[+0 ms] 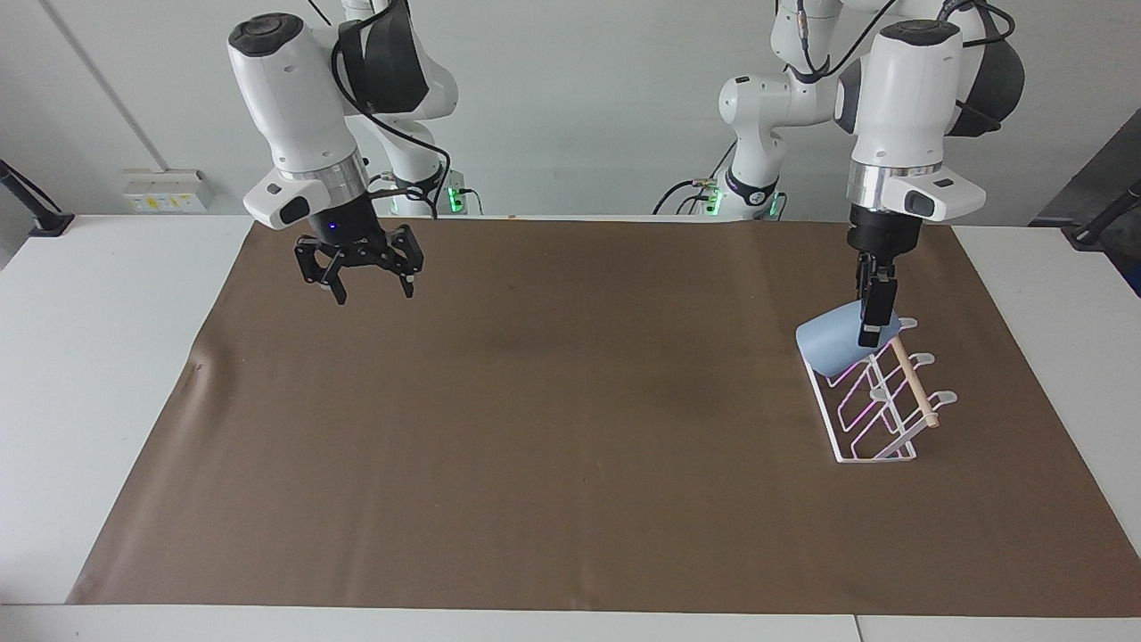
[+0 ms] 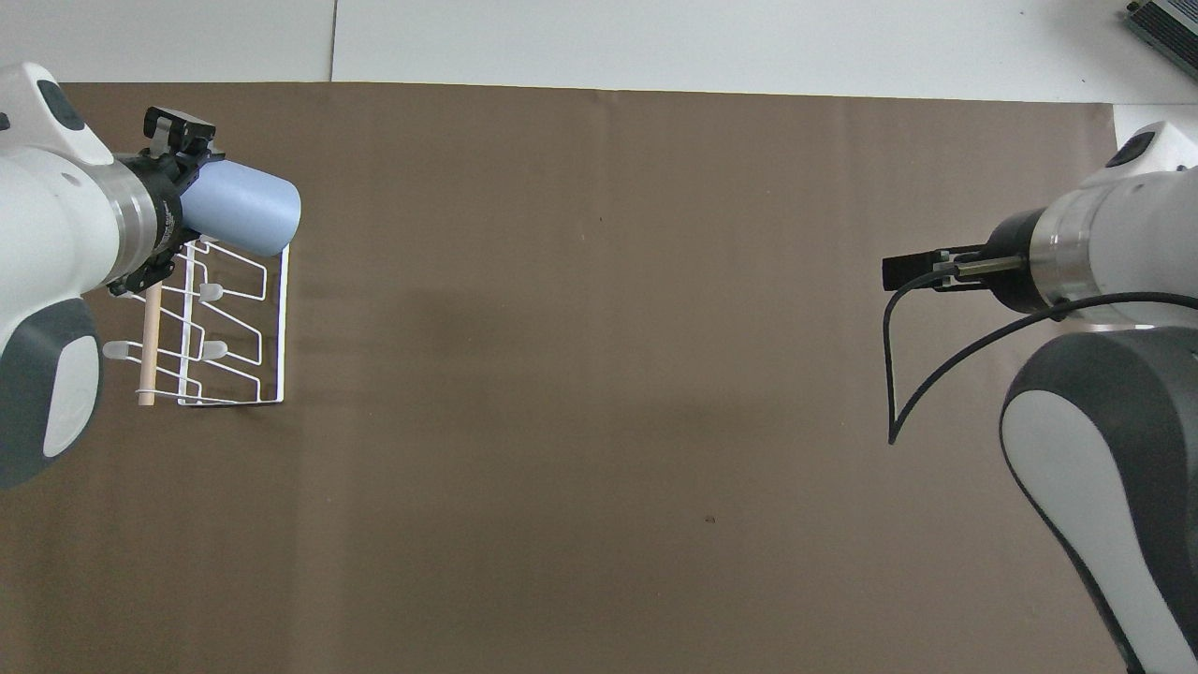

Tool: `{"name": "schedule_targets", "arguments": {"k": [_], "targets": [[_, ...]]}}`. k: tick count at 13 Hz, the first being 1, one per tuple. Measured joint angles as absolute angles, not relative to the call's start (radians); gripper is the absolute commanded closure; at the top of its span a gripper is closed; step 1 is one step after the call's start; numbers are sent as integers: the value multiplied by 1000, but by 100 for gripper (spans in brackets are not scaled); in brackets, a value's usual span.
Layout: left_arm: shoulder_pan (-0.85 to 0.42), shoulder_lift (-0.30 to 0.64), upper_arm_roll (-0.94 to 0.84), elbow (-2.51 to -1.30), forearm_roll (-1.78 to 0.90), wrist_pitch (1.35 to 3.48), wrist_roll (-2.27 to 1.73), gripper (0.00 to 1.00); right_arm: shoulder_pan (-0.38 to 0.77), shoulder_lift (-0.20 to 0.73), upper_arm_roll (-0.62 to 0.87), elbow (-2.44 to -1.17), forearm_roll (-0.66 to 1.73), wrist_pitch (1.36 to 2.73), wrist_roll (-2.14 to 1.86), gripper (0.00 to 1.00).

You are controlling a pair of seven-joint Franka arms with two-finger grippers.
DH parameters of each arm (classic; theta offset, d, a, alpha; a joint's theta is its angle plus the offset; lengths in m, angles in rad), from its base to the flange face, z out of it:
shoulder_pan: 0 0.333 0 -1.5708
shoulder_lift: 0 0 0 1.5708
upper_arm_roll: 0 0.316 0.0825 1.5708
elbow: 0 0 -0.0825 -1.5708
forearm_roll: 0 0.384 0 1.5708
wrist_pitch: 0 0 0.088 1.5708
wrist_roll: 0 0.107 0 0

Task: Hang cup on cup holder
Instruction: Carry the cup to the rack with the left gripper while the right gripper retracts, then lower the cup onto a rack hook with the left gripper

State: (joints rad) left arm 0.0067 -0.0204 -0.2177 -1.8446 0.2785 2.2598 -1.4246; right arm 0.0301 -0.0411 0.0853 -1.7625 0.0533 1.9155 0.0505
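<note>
Surface: brown paper mat [image 1: 553, 419] spread over a white table [image 1: 98, 357], with a pale wall at the robots' end of your facing view.

Cup: the light-blue cup [image 1: 829, 346] is off the mat, tipped on its side and gripped at its narrow end; you see its wide end pointing toward the middle of the table. In the facing view it sits at about 2 o'clock from the mat's centre; in the overhead view [image 2: 241, 208] at about 10 o'clock.

Cup against rack: it hangs over the end of the cup holder that is farther from the robots in the overhead view. You cannot tell from either view whether it touches the wire.

Left gripper: the left gripper [image 1: 874, 323] slants down from its arm and is clamped on the cup, one finger showing dark across the cup's side.

Cup holder: the white wire cup holder [image 1: 869, 401] stands on the mat toward the left arm's end of the table, its wooden dowel [image 1: 911, 370] running along the top and rounded tabs sticking out beside it. Its other loops carry nothing.

Right gripper: the right gripper [image 1: 361, 267] hangs over the mat near the right arm's end, at about 10 o'clock in your facing view, fingers spread apart and holding nothing. That arm is moving.
</note>
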Motion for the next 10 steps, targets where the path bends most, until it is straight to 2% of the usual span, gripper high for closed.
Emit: {"name": "schedule_targets", "arguments": {"k": [6,10], "targets": [[10,106,-216,-1799,563,2305,-1400,100,18,-49,11,-1606,52,1702,52,0],[52,169,-212,-1736,600,2312,-1292,100,19,-59,-80,-1552,51,1575,52,0]]}}
